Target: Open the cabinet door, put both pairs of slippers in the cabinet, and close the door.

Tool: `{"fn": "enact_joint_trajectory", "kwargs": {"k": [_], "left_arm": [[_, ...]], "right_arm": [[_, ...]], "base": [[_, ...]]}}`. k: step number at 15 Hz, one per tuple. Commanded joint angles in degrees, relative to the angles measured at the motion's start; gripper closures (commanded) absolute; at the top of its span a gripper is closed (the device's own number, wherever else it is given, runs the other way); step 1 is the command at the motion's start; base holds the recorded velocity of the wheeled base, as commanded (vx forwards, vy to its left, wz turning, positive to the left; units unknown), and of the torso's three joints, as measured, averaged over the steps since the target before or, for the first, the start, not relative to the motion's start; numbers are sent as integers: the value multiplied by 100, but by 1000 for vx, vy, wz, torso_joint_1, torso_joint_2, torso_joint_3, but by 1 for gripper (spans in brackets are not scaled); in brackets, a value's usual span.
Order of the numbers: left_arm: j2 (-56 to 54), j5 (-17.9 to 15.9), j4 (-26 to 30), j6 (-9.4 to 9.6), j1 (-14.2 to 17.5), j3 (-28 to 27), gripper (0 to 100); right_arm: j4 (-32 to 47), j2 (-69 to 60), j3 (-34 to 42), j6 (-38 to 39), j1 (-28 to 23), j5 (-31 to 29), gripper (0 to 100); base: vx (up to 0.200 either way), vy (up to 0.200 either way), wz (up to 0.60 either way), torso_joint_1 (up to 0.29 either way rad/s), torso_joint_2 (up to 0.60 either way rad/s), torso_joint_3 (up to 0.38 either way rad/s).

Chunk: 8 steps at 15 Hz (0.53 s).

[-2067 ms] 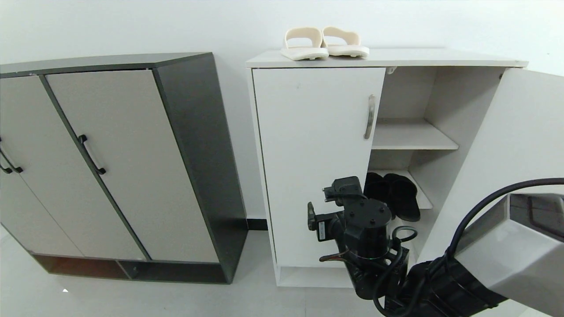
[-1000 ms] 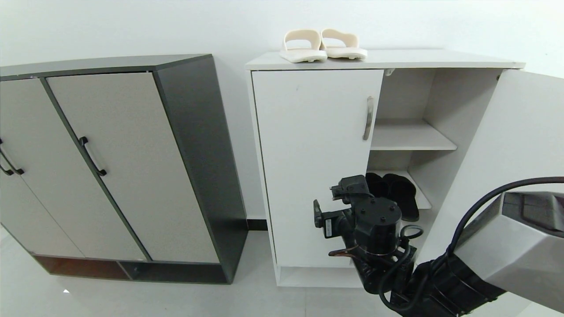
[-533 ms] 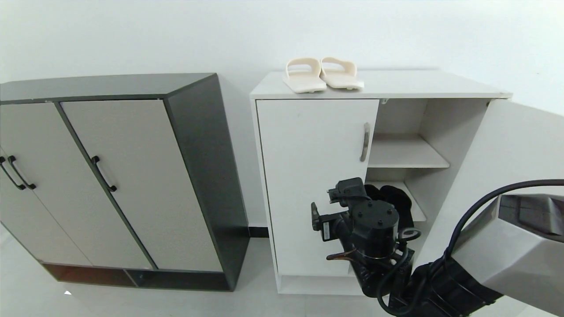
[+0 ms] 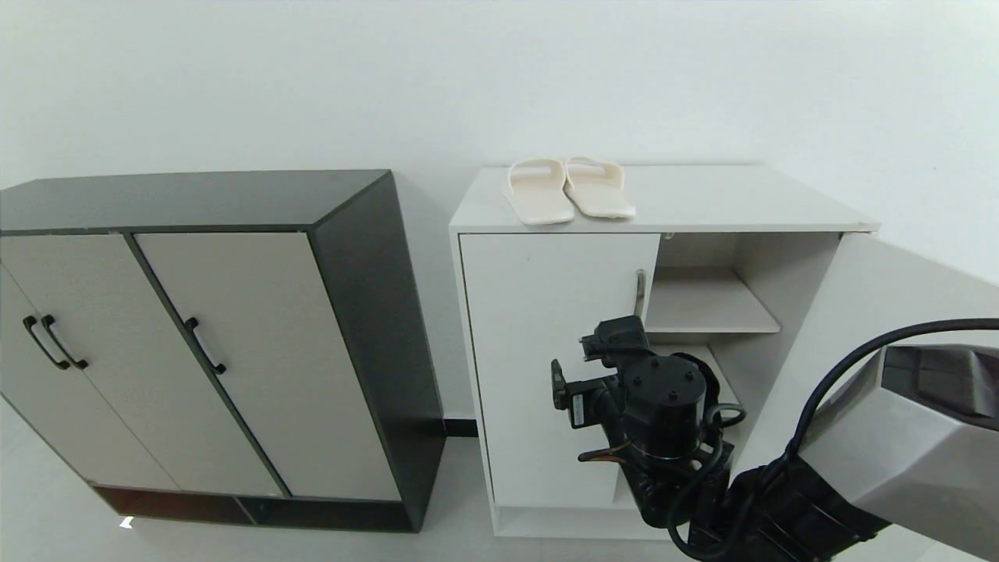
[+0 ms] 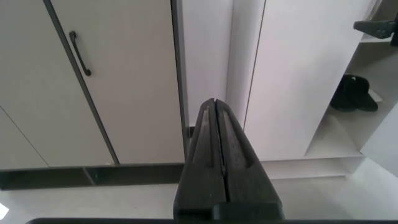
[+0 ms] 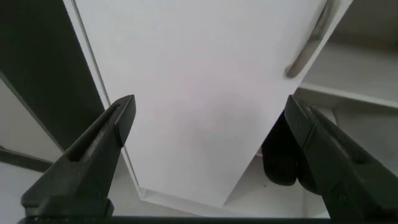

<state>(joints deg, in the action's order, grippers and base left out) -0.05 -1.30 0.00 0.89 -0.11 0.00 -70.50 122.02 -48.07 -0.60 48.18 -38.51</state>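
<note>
The white cabinet point(image 4: 558, 359) has its right door point(image 4: 890, 312) swung wide open and its left door shut. A beige pair of slippers point(image 4: 568, 190) lies on its top. A black pair of slippers point(image 5: 356, 93) rests on the lower shelf inside, the black pair point(image 6: 283, 158) also seen past the shut door's edge. My right gripper point(image 6: 210, 106) is open and holds nothing, facing the shut left door near its handle point(image 6: 308, 46). In the head view the right arm's wrist point(image 4: 663, 402) is in front of the lower shelf. My left gripper point(image 5: 214, 109) is shut and low, facing the gap between the two cabinets.
A dark cabinet point(image 4: 234, 336) with grey doors and black handles stands just left of the white one. The upper shelf point(image 4: 706, 300) holds nothing. The open door juts out toward me on the right. Bare floor point(image 4: 460, 531) lies in front.
The head view has shifted: both cabinets sit lower in the picture and their tops show more. The right arm now covers the black slippers in that view.
</note>
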Motion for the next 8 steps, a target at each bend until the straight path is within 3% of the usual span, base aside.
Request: {"fn": "enact_joint_trajectory", "kwargs": {"k": [1, 8], "left_arm": [[5, -1, 0, -1, 2, 0, 100], [5, -1, 0, -10, 2, 0, 100]], "right_arm": [[1, 6, -1, -2, -1, -7, 0], [1, 15, 8, -2, -1, -7, 0]], "base": [[0, 0, 0, 173, -491, -320], [0, 0, 0, 193, -505, -311]]}}
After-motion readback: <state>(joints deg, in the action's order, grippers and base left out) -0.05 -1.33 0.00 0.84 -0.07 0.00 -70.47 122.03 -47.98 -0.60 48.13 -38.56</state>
